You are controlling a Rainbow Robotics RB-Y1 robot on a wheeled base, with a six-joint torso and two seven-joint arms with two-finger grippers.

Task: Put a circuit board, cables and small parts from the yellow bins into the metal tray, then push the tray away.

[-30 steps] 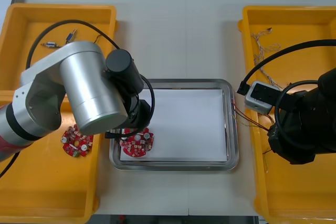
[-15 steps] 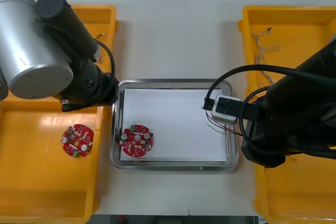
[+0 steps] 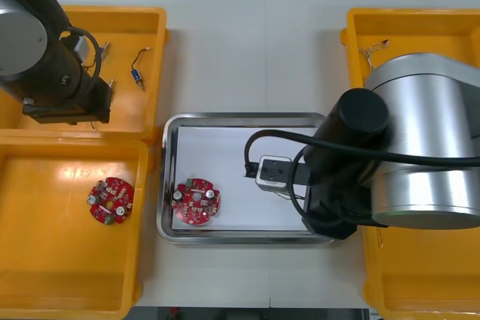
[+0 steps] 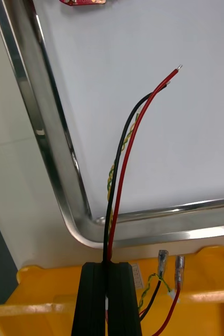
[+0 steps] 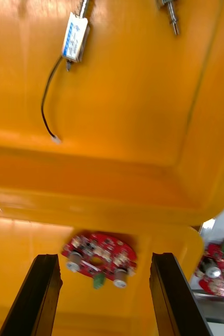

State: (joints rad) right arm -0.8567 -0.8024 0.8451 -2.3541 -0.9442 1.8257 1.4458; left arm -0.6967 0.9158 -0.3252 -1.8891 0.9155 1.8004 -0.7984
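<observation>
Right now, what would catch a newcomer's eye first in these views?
The right gripper, fingers shut on red and black cables, holds them over the right end of the metal tray. A red circuit board lies at the tray's left end. The left gripper hovers open over the left yellow bins.

Overhead, wrist close-ups; metal tray (image 3: 225,118) common

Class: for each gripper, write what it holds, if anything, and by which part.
The right gripper is shut on the cables, pinching them partway along, one end reaching over the tray. The left gripper is open over a bin, holding nothing.
</observation>
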